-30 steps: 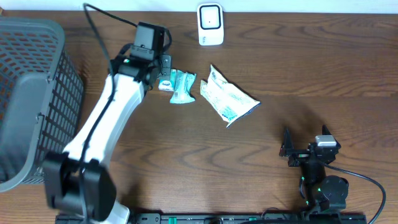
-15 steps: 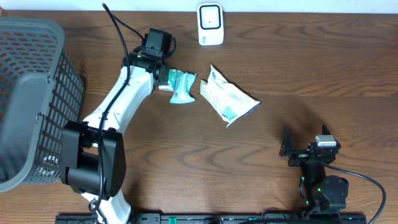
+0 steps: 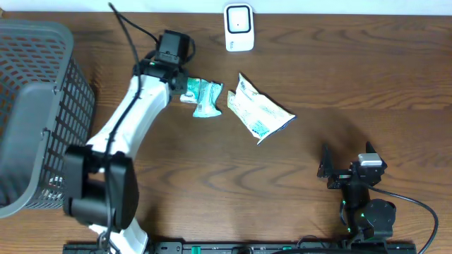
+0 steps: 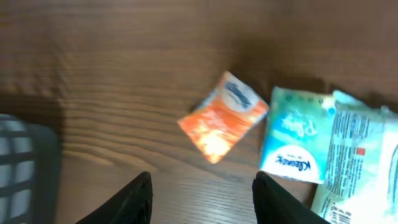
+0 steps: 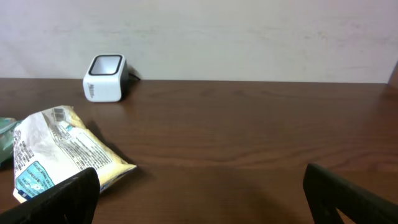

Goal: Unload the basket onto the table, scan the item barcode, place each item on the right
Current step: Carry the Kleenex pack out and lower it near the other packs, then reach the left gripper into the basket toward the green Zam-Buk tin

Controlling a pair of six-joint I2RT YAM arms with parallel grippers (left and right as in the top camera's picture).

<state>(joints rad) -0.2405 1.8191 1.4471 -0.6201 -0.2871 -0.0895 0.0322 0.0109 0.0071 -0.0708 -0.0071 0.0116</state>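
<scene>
An orange tissue pack (image 4: 224, 116) lies flat on the wood, ahead of my left gripper (image 4: 202, 200), which is open with only bare table between its fingers. Beside it on the right lie a teal Kleenex pack (image 4: 292, 140) (image 3: 207, 97) and a white snack bag (image 4: 360, 168) (image 3: 258, 113). From overhead the left gripper (image 3: 184, 85) hovers at the teal pack's left end and hides the orange pack. The white barcode scanner (image 3: 239, 27) (image 5: 106, 78) stands at the table's far edge. My right gripper (image 3: 347, 158) (image 5: 202, 205) rests open and empty at the near right.
A grey mesh basket (image 3: 35, 106) (image 4: 25, 168) fills the left side of the table. The snack bag (image 5: 62, 149) lies left of the right gripper's line of sight, and a wall rises behind the scanner.
The left gripper's jaws have opened while it stays by the teal pack. The left arm's elbow has swung about. The right arm and the items have not moved.
</scene>
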